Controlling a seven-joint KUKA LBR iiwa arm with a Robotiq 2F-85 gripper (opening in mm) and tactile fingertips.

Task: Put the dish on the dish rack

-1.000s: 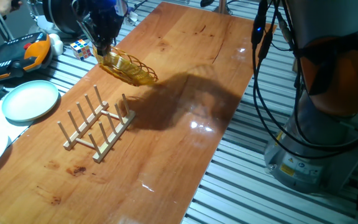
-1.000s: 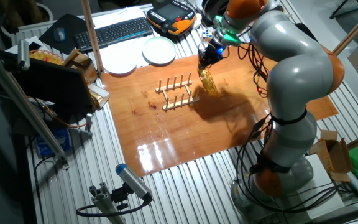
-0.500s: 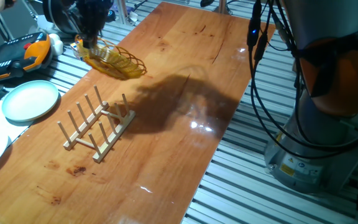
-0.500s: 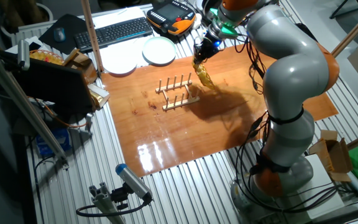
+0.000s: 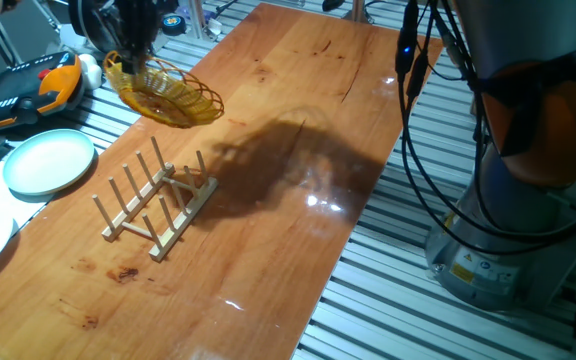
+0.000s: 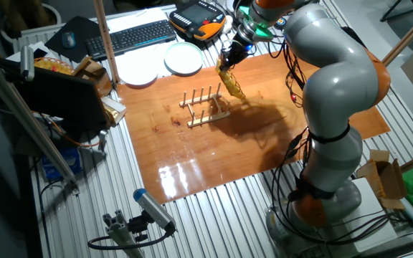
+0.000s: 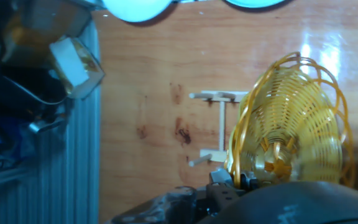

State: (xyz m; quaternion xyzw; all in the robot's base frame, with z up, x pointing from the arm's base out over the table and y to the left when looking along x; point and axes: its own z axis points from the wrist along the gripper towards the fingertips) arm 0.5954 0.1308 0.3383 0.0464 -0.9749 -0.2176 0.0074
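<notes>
I see the wooden table (image 5: pixel 298 120) spread beneath my gripper (image 5: pixel 134 62). The dish rack (image 5: pixel 156 200) stands on it below and to one side of the gripper, well apart. The dish (image 5: pixel 163 92) hangs tilted in the air, its rim pinched between the closed fingers.
</notes>
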